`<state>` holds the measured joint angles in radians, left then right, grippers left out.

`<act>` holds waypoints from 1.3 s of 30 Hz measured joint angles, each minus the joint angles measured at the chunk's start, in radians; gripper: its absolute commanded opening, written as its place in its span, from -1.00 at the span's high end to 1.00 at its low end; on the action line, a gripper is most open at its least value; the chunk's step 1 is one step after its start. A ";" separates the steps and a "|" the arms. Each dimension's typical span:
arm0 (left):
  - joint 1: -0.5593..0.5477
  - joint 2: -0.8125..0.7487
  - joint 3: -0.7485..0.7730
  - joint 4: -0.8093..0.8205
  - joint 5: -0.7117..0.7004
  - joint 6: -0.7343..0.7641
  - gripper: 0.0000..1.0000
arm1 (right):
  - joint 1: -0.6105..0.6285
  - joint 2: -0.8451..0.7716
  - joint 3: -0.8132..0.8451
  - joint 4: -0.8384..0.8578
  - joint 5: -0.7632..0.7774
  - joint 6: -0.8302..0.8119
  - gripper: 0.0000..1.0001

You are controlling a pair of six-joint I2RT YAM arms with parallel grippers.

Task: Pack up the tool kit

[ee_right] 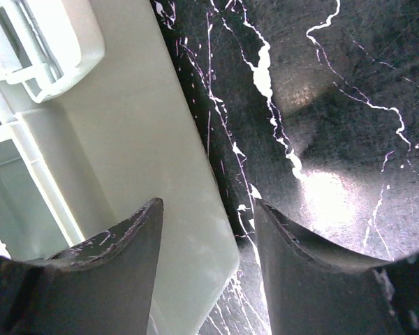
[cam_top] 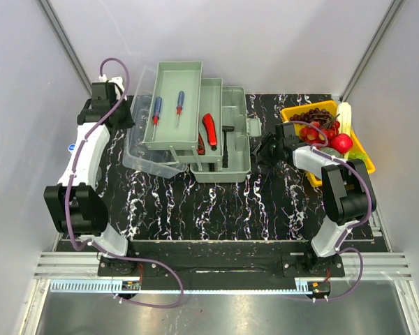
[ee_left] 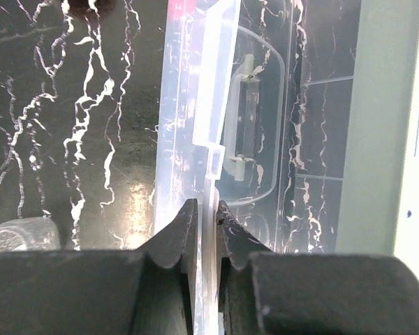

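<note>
The open pale grey-green toolbox (cam_top: 236,115) stands mid-table with its trays folded out to the left. Its translucent lid (cam_top: 143,159) lies open at the far left. Two blue-and-red screwdrivers (cam_top: 156,110) lie in the top tray. A red-handled tool (cam_top: 209,130) and a black tool (cam_top: 225,143) lie in the lower parts. My left gripper (cam_top: 128,115) is shut on the lid's thin edge (ee_left: 208,167), with the lid handle (ee_left: 244,118) just beyond. My right gripper (ee_right: 208,204) is open, its jaws straddling the corner of the box's right wall (ee_right: 146,139), below the latch (ee_right: 56,49).
A yellow tray (cam_top: 309,108) of cherries and other fruit stands at the right, just behind my right arm. The black marbled mat (cam_top: 216,202) covers the table in front of the toolbox. Grey walls close in both sides.
</note>
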<state>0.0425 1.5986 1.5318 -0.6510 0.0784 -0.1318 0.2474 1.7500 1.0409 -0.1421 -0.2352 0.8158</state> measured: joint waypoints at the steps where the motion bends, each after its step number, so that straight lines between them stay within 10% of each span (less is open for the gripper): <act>1: -0.018 -0.005 0.008 -0.006 -0.023 0.005 1.00 | 0.000 0.000 -0.002 0.005 -0.006 0.004 -0.20; 27: -0.615 0.063 0.235 -0.055 -0.966 0.222 1.00 | 0.064 -0.002 -0.005 -0.066 0.062 0.221 -0.15; 39: -0.787 0.217 0.323 0.040 -1.279 0.315 0.44 | 0.068 -0.002 0.019 -0.076 0.087 0.222 -0.23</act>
<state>-0.7441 1.8153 1.8553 -0.6106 -1.2003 0.1837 0.3153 1.7485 1.0603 -0.2184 -0.1482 1.0374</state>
